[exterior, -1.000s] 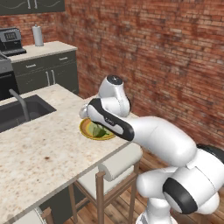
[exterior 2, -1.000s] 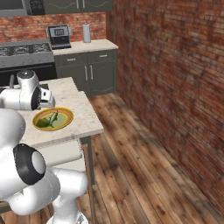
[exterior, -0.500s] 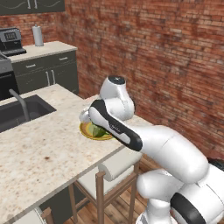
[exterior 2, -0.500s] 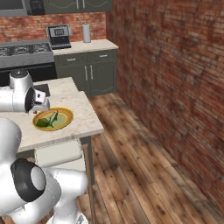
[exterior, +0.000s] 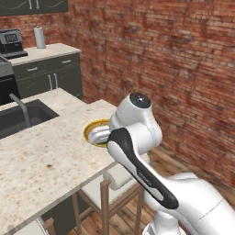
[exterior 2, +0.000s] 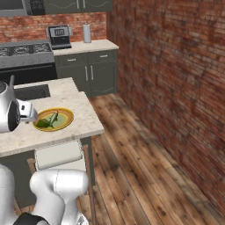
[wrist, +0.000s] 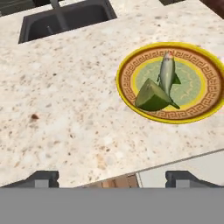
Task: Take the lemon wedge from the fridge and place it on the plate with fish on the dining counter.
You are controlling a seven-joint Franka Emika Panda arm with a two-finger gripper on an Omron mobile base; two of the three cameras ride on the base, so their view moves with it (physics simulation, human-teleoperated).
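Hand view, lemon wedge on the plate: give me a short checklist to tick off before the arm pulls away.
1. Lemon wedge lies on the plate: ok.
2. Wedge rests against the fish, inside the rim: ok.
3. Tool open, nothing between its fingertips: ok.
4. Plate fully on the dining counter, near its edge: ok.
5. Wedge settled and won't roll: cannot tell.

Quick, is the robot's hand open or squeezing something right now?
Gripper: open, holding nothing. The lemon wedge already lies on the plate with fish, apart from the fingertips.
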